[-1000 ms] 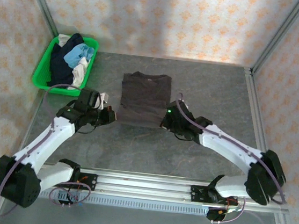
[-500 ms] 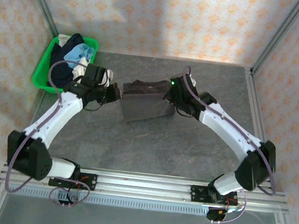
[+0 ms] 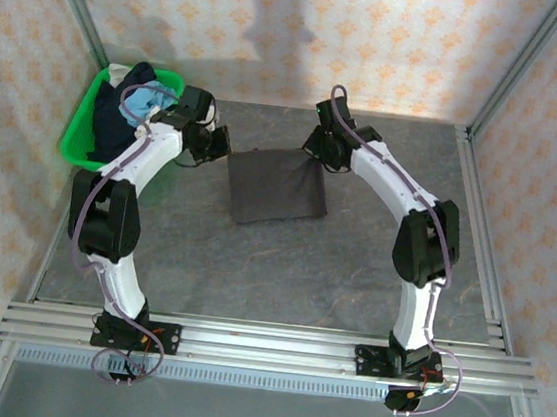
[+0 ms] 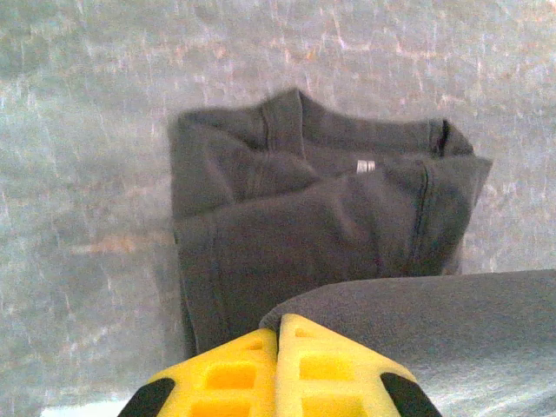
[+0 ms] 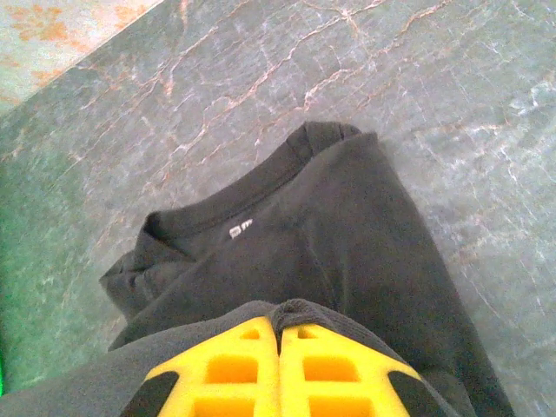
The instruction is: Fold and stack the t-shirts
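**Rail** (image 3: 263,340): metal, along the near edge; both arm bases are bolted to it.

**Worktop** (image 3: 252,266): grey, marbled.

**Dark brown-grey t-shirt** (image 3: 276,186): in the middle of the worktop, folded to a rough rectangle and lying slightly askew. Each arm holds one of its far corners. In the wrist views the collar (image 5: 234,204) and a small white label (image 5: 241,228) lie flat on the worktop under a raised layer of the same cloth.

**Left fingers** (image 4: 230,375): yellow, closed, pinching the shirt's edge at its far left corner.

**Right fingers** (image 5: 326,369): yellow, closed, pinching the shirt's edge at its far right corner; the cloth curls over their tips.

**Green basket** (image 3: 73,143): at the far left of the worktop, apart from the dark shirt. It holds a heap of shirts: navy t-shirt (image 3: 112,127), light blue t-shirt (image 3: 148,101), cream t-shirt (image 3: 121,74).

**Wall** (image 3: 299,30): patterned, behind the worktop.
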`<action>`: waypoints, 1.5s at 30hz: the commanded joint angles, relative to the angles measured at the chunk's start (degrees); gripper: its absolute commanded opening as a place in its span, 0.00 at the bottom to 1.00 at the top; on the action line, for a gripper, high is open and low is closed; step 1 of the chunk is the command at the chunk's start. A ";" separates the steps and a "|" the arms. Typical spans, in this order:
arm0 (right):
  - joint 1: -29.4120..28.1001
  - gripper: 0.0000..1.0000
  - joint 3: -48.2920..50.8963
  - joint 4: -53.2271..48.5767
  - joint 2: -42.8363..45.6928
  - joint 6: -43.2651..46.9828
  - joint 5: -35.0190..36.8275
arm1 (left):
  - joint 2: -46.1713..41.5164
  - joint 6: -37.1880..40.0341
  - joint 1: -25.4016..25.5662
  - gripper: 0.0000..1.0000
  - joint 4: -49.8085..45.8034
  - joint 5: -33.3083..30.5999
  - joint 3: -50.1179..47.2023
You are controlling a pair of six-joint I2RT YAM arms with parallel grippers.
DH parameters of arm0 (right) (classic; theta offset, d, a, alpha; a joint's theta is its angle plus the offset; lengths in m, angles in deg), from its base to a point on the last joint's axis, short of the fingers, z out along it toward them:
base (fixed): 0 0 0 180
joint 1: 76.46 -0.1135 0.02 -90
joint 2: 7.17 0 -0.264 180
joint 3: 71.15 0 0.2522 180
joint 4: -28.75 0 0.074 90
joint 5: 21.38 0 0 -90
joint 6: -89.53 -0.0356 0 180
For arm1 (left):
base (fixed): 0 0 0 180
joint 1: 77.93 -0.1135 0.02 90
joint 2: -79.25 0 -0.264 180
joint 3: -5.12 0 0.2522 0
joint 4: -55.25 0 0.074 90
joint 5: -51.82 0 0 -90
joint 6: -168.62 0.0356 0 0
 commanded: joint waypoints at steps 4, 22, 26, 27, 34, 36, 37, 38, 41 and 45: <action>2.02 0.00 -15.68 -7.06 -13.30 3.32 1.08 | 12.02 1.81 -1.82 0.00 -6.29 -3.19 13.04; 0.42 0.46 -31.49 -17.94 -20.43 8.74 9.33 | 18.83 5.33 -1.96 0.49 -17.65 -9.23 29.27; -3.11 0.58 -23.06 -12.14 -15.68 8.83 11.82 | 13.44 5.21 2.16 0.48 -13.03 -8.96 20.22; -3.27 0.60 -21.50 -10.31 -15.44 8.54 10.08 | 12.99 4.85 3.01 0.47 -11.58 -7.86 17.97; -2.31 0.54 -26.91 -9.27 -24.47 6.05 2.55 | 17.55 2.76 3.70 0.41 -7.99 -6.61 12.50; -0.45 0.48 -32.03 -11.25 -28.64 4.53 0.92 | 19.44 3.02 3.71 0.40 -8.29 -6.56 12.83; 0.33 0.45 -34.07 -11.58 -30.17 4.22 0.11 | 19.94 3.20 3.74 0.39 -8.47 -6.83 12.71; 1.09 0.42 -36.18 -11.84 -31.80 3.78 -0.06 | 20.30 3.47 3.77 0.39 -8.71 -7.59 12.67; 2.88 0.39 -41.15 -12.33 -34.74 3.25 -0.47 | 20.62 4.30 3.64 0.39 -9.35 -9.20 12.30; 4.55 0.52 -43.31 -11.05 -34.58 4.38 -0.45 | 20.71 5.36 3.67 0.38 -10.53 -9.79 12.93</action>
